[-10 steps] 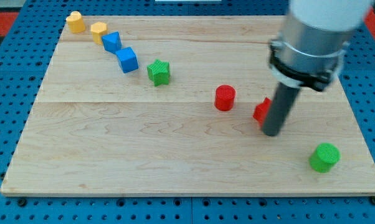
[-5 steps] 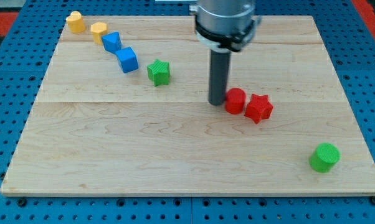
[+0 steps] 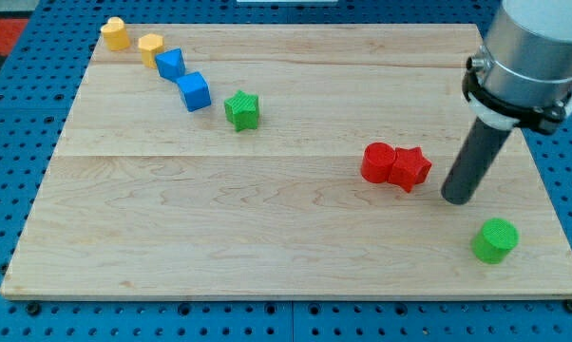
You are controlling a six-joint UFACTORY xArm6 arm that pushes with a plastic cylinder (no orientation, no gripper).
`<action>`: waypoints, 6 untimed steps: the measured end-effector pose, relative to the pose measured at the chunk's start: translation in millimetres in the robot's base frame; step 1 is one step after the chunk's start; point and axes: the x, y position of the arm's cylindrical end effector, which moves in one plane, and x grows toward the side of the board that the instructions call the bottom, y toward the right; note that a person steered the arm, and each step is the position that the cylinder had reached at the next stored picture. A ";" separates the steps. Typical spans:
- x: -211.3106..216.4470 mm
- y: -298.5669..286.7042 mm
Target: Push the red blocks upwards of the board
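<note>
A red cylinder (image 3: 376, 161) and a red star (image 3: 411, 168) lie touching side by side at the board's middle right. My tip (image 3: 456, 199) rests on the board just to the right of the red star and a little below it, apart from it. The rod rises to the large grey arm end at the view's top right.
A green cylinder (image 3: 495, 239) sits at the bottom right, just below my tip. A green star (image 3: 241, 110), a blue cube, a blue triangle and two yellow blocks (image 3: 150, 46) (image 3: 115, 33) run in a diagonal line toward the top left of the wooden board (image 3: 219, 218).
My tip went from the right of the red blocks to the left of the red cylinder, then back to the right of the red star. The red cylinder slid right against the star.
</note>
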 end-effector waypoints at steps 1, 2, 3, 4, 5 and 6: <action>-10.8 -79.5; -21.5 -146.6; -10.8 -179.0; -43.5 -154.0; -74.0 -117.2; -65.9 -88.2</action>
